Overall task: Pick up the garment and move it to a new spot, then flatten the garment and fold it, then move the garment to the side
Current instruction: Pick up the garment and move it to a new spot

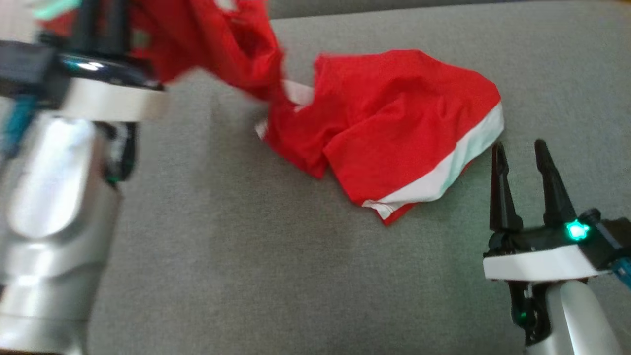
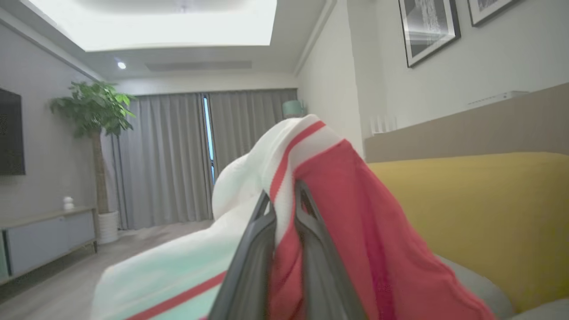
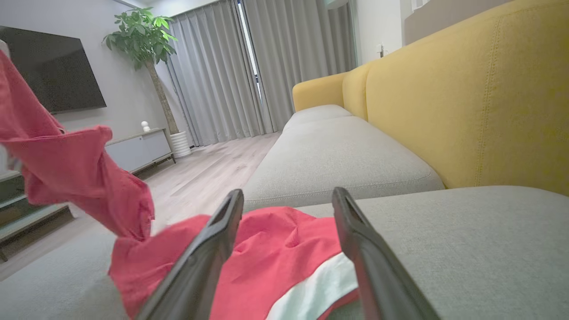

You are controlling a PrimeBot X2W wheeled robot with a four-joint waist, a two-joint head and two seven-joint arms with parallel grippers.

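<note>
The garment is red with a white and pale-green band. One end of it lies crumpled on the grey sofa seat; the other end rises to the upper left, lifted off the seat. My left gripper is shut on that lifted end, its two dark fingers pinching the white-and-red edge of the garment. In the head view the left arm is blurred at the left. My right gripper stands open just right of the garment's banded edge, apart from it. The right wrist view has the garment lying between and beyond the open fingers.
A yellow sofa backrest runs along the right side of the seat. Beyond the sofa lie a wooden floor, a low cabinet, a potted plant, grey curtains and a wall television.
</note>
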